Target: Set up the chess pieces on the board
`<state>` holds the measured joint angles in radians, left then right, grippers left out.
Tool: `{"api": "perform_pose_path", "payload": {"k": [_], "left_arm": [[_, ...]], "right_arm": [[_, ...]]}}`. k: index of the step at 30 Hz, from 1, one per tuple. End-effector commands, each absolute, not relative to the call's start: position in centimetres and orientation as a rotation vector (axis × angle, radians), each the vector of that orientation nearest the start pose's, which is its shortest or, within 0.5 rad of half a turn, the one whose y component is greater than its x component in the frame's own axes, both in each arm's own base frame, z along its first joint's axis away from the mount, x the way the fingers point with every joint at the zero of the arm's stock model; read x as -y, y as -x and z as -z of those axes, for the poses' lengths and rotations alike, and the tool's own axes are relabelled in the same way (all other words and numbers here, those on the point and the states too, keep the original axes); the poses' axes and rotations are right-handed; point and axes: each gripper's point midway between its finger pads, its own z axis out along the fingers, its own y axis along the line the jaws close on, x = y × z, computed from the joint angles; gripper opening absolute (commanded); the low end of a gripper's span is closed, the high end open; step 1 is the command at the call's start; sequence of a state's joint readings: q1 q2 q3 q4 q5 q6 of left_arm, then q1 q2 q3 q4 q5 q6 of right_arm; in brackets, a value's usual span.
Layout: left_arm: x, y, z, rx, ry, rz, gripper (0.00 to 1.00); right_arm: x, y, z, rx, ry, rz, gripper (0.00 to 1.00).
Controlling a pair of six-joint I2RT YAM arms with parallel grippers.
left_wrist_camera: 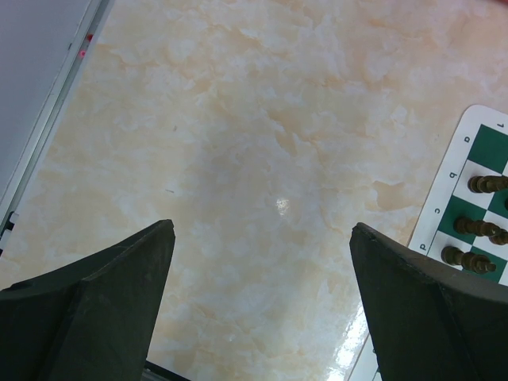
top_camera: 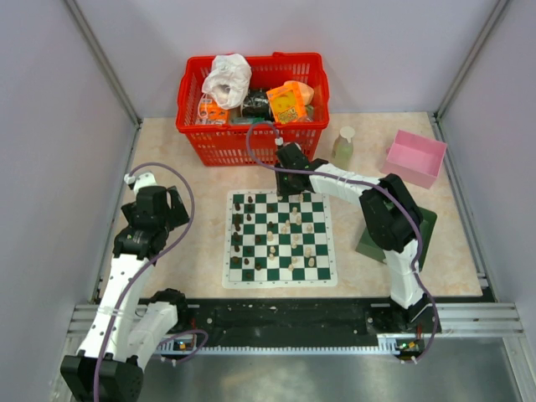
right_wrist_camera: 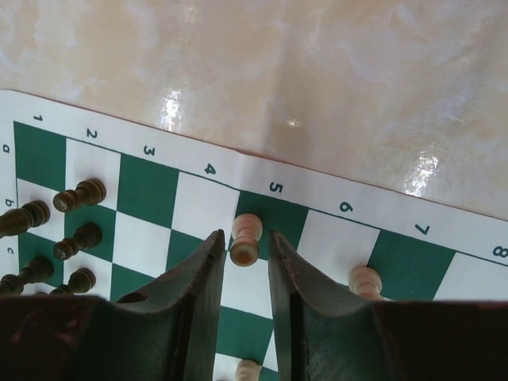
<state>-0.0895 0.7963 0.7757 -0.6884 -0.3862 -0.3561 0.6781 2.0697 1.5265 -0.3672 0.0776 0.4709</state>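
The green-and-white board [top_camera: 280, 280] lies in the middle of the table. Dark brown chess pieces [top_camera: 238, 226] stand along its left columns and cream ones [top_camera: 307, 251] are scattered on its right half. My right gripper [right_wrist_camera: 246, 232] hangs over the board's far edge, open only a little. Its fingertips [right_wrist_camera: 216, 238] stand on either side of an upright cream piece [right_wrist_camera: 244, 242] near column 5, with a thin gap on each side. Another cream piece [right_wrist_camera: 366, 279] stands just to the right. My left gripper [left_wrist_camera: 262, 230] is wide open over bare table, left of the board [left_wrist_camera: 456, 171].
A red basket [top_camera: 251, 134] full of packets stands at the back. A small bottle [top_camera: 344, 146] and a pink box [top_camera: 416, 157] sit at the back right. A dark green box [top_camera: 425, 224] lies under the right arm. Dark pieces [left_wrist_camera: 476, 228] line the board edge nearest the left gripper.
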Motion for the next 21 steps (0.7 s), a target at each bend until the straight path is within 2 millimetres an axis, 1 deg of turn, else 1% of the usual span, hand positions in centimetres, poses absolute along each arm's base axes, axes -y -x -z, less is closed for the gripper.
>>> {"api": "perform_pose_path", "payload": {"k": [1,6,8,11,12,14,15,16,18,20,21], "left_arm": [[-3.1,-25.0,-17.7,-2.137,0.491,-0.194,0.97],[-3.1,-25.0,-17.8,-2.134,0.491,-0.193,0.97],[-3.2,-25.0,-17.8,-2.133,0.493,-0.193,0.97],[-3.2,-25.0,-17.8,-2.133,0.493,-0.194,0.97],[-3.2,-25.0,-17.8,-2.134,0.494,-0.196,0.97],[-3.2,-25.0,-17.7,-2.136,0.493,-0.195,0.97],[-3.2,-25.0,-17.8,-2.134,0.494,-0.196,0.97],[-3.2,-25.0,-17.7,-2.136,0.493,-0.195,0.97],[-3.2,-25.0,-17.7,-2.138,0.493,-0.195,0.97],[-3.2,-25.0,-17.8,-2.136,0.495,-0.195,0.97],[-3.1,-25.1,-17.8,-2.137,0.492,-0.193,0.97]], "right_arm": [[-32.4,-40.1,-4.9,-2.514,0.224,-0.379,0.29],[-32.8,-40.2,-5.0,-2.513,0.23,-0.4,0.28],[-32.9,-40.1,-5.3,-2.508,0.233,-0.407,0.18],[-32.8,-40.3,-6.2,-2.492,0.229,-0.41,0.15],[-32.8,-40.4,-6.6,-2.483,0.225,-0.415,0.11],[-32.8,-40.4,-7.8,-2.463,0.222,-0.426,0.11],[-32.8,-40.5,-9.2,-2.437,0.216,-0.436,0.11],[-32.7,-40.5,-9.9,-2.423,0.212,-0.439,0.11],[-32.2,-40.6,-12.1,-2.376,0.198,-0.433,0.11],[-31.2,-40.7,-14.0,-2.329,0.177,-0.401,0.11],[-30.6,-40.7,-14.7,-2.314,0.17,-0.382,0.11]]}}
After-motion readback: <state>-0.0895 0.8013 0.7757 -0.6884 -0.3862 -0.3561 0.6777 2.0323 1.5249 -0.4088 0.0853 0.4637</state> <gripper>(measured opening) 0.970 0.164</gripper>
